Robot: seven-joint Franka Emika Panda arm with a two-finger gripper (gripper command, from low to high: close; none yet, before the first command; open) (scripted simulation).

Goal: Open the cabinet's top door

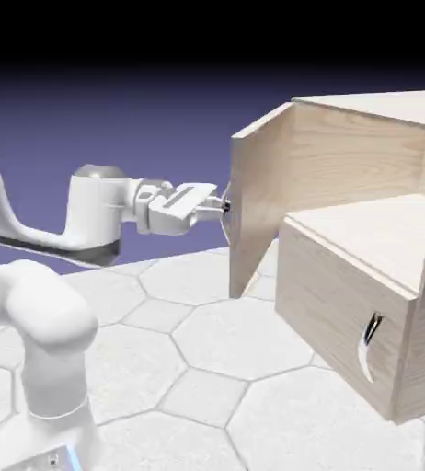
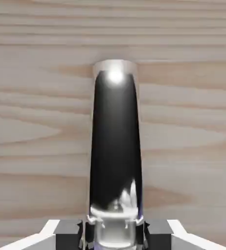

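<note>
Top door (image 1: 260, 202) stands swung open, well out from the front of the cabinet (image 1: 336, 304), toward the exterior view's left. One upright edge meets the cabinet at its far front corner; the opposite, free edge points toward the robot's side. The panel is upright, light wood with visible grain.

Its curved handle (image 2: 116, 146), silver with a dark reflection down the middle, is on the outer face, the one toward the arm. The gripper (image 1: 225, 208) is closed on that handle: in the hand view one dark fingertip (image 2: 159, 235) sits to each side of its lower part, pinching it. The wood fills most of that view behind the handle, its edge showing at the right.

Behind the door, the upper compartment (image 1: 368, 225) is exposed, with grained inner walls and a pale floor. Below, the lower panel (image 1: 336, 313) is closed, its own curved handle near the end toward the exterior view's right.

Outward again, the white arm (image 1: 92, 221) reaches in from the exterior view's left, its hand roughly level. Pale stone-like tiles (image 1: 244, 340) surround the cabinet.
</note>
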